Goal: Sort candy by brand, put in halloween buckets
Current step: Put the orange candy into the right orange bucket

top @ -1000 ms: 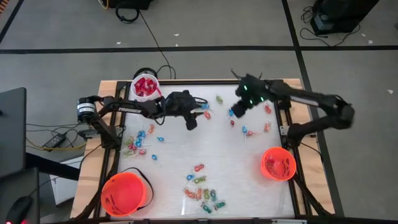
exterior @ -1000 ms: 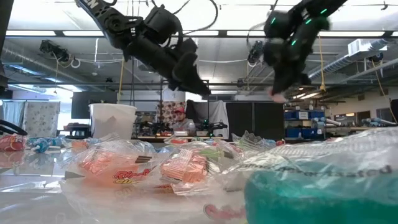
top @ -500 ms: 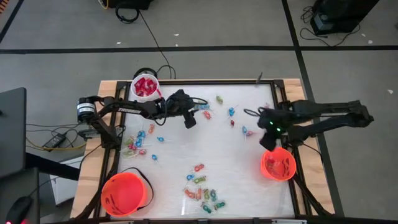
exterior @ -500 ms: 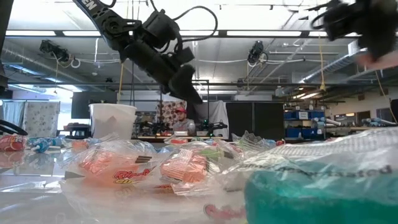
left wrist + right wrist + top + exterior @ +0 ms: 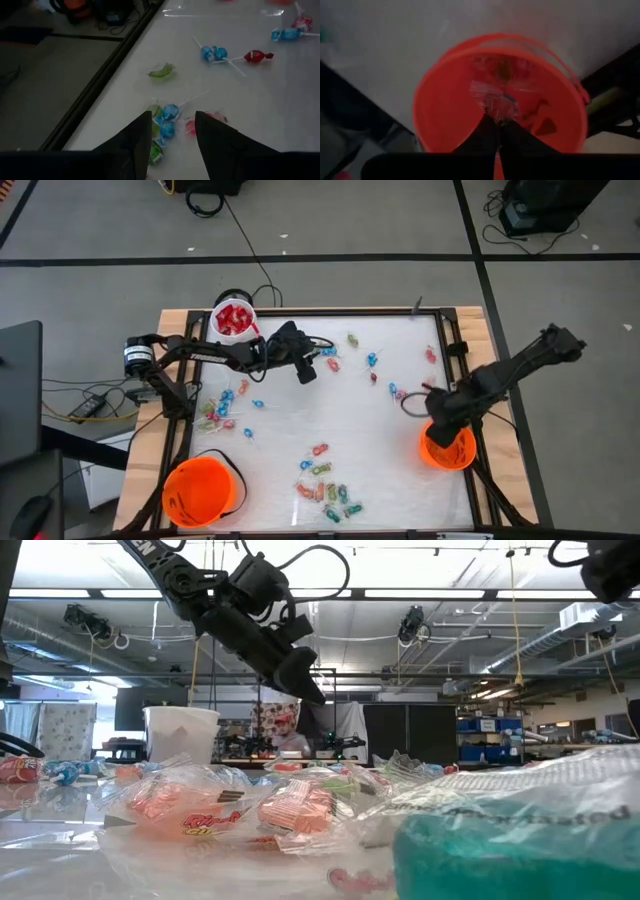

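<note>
The right gripper (image 5: 496, 121) is hanging directly over the orange bucket (image 5: 440, 100) at the table's near right corner, its fingers pinching a clear-wrapped candy (image 5: 493, 101), probably so it falls inside. Farther back, the left gripper (image 5: 172, 131) is poised over the far-left lollipops (image 5: 167, 120), fingers parted and empty, likely lining up a pick. The white pail (image 5: 234, 318) beyond is holding red sweets.

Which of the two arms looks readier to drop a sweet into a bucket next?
The right. Its tool hangs directly above the orange bucket, pinching a clear-wrapped candy. The left tool is open above lollipops at the table's far side, holding nothing.
</note>
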